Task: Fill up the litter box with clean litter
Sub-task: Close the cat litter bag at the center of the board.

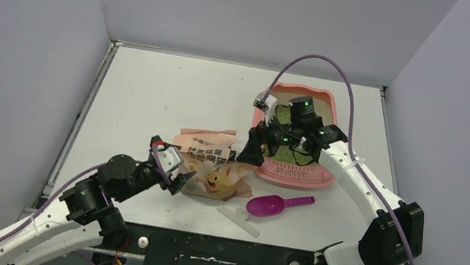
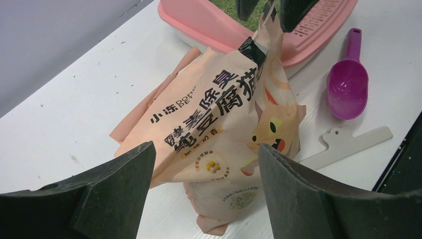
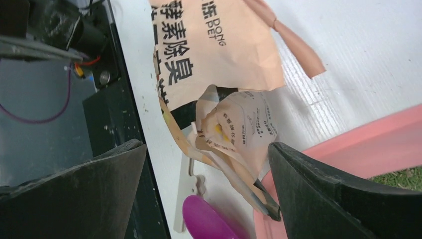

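The pink litter box (image 1: 289, 176) sits at the back right with green litter (image 1: 283, 115) in it. It also shows in the left wrist view (image 2: 199, 22) and the right wrist view (image 3: 358, 144), where a patch of litter (image 3: 400, 177) is visible. A peach litter bag (image 1: 212, 165) with a cat picture lies on the table, its torn top corner resting at the box's near rim. My right gripper (image 1: 260, 147) is open around that top corner (image 3: 234, 134), its midpoint (image 3: 206, 147) over the table. My left gripper (image 1: 177, 166) is open and empty just short of the bag's bottom (image 2: 224, 114), midpoint (image 2: 205, 149).
A magenta scoop (image 1: 278, 204) lies in front of the box, also in the left wrist view (image 2: 348, 84). A white bag clip (image 1: 239, 218) lies beside it near the table's front edge (image 2: 348, 142). Grey walls enclose the table on three sides.
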You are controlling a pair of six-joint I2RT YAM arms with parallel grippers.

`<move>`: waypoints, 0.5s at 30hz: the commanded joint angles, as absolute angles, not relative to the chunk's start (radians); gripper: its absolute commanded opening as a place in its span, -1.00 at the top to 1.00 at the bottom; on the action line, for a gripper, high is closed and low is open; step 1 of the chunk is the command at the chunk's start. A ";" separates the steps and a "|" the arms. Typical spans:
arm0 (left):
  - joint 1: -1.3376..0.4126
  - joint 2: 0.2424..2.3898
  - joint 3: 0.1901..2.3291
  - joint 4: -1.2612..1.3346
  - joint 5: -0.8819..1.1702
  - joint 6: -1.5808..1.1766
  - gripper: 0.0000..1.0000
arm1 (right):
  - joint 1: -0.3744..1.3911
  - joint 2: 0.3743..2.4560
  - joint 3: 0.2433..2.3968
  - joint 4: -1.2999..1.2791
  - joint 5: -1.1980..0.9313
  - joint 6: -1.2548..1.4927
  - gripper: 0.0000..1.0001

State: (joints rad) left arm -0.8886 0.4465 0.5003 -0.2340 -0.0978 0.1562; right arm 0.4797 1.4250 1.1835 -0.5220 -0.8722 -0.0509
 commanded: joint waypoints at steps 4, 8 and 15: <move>-0.894 0.398 0.514 -0.213 -0.112 0.132 -0.47 | 0.499 1.490 1.260 -0.612 -0.948 -0.311 -1.00; -0.894 0.400 0.518 -0.224 -0.113 0.144 -0.47 | 0.508 1.554 1.319 -0.711 -0.968 -0.355 -0.98; -0.893 0.404 0.512 -0.229 -0.108 0.143 -0.48 | 0.535 1.628 1.357 -0.766 -0.983 -0.318 -0.73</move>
